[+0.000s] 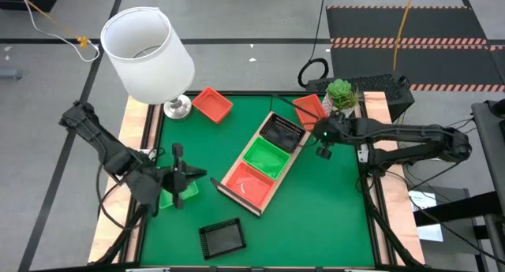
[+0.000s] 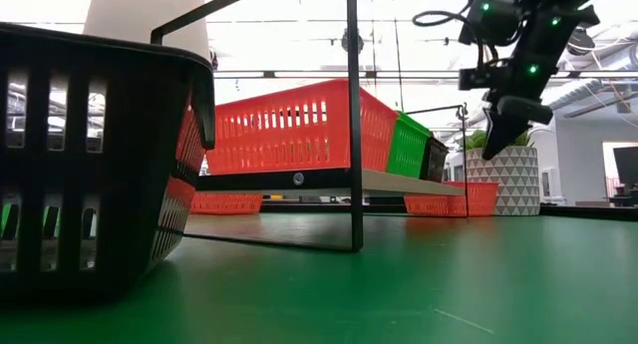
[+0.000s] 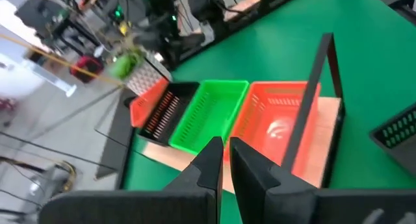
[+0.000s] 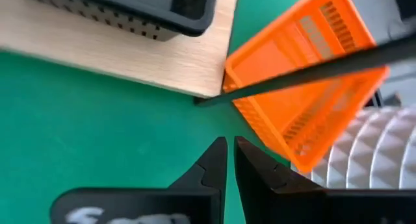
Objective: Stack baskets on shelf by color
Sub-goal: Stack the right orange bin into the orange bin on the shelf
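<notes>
1. The shelf (image 1: 272, 189) lies mid-table on the green mat, its long axis running diagonally from the near-left end up toward the far-right corner by the potted plant (image 1: 341, 95).
2. It is a pale wood board with a thin dark frame, and it carries three baskets in a row: an orange-red basket (image 1: 246, 184) at the near end, a green basket (image 1: 266, 157) in the middle, and a black basket (image 1: 282, 132) at the far end.
3. Loose baskets lie around it: an orange one (image 1: 212, 104) beside the lamp base, another orange one (image 1: 311, 109) tilted just off the shelf's far end (next to the plant pot), and a black one (image 1: 221, 238) near the front edge.
4. The right gripper (image 1: 323, 148) hangs beside the shelf's far end, arm stretched in from the right, fingers almost together and holding nothing.
5. The left gripper (image 1: 178, 177) is left of the shelf, above a green basket (image 1: 169, 198), fingers close together and empty.
</notes>
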Robot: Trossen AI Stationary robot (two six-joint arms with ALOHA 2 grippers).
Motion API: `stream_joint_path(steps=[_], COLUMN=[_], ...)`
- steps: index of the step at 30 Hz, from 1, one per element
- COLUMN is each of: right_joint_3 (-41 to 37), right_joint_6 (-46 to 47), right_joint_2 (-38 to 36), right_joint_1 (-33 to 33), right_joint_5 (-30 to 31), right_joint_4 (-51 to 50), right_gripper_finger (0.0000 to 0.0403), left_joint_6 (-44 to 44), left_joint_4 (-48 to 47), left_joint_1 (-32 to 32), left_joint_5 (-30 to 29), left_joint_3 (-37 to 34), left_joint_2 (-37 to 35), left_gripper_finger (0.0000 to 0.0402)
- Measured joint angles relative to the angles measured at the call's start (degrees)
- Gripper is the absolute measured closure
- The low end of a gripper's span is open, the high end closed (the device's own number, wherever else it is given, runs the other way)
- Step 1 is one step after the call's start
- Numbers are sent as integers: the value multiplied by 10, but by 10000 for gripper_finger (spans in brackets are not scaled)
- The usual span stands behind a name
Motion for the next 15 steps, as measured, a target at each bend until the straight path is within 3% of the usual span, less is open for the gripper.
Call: stream_joint_path(steps=[8,15], right_joint_3=[-5,-5], right_joint_6=[-130,-165], right_joint_2=[0,0], right_joint_1=[-77,-121], right_joint_5=[-50,-67], right_joint_4=[33,41], right_gripper_finger=[375,315], left_joint_6=[51,-6], left_joint_4=[-2,-52], left_joint_1=[42,58], left_joint_5=[0,5], left_joint_3=[17,17], left_joint_2=[-55,-57], left_gripper_finger=[371,371])
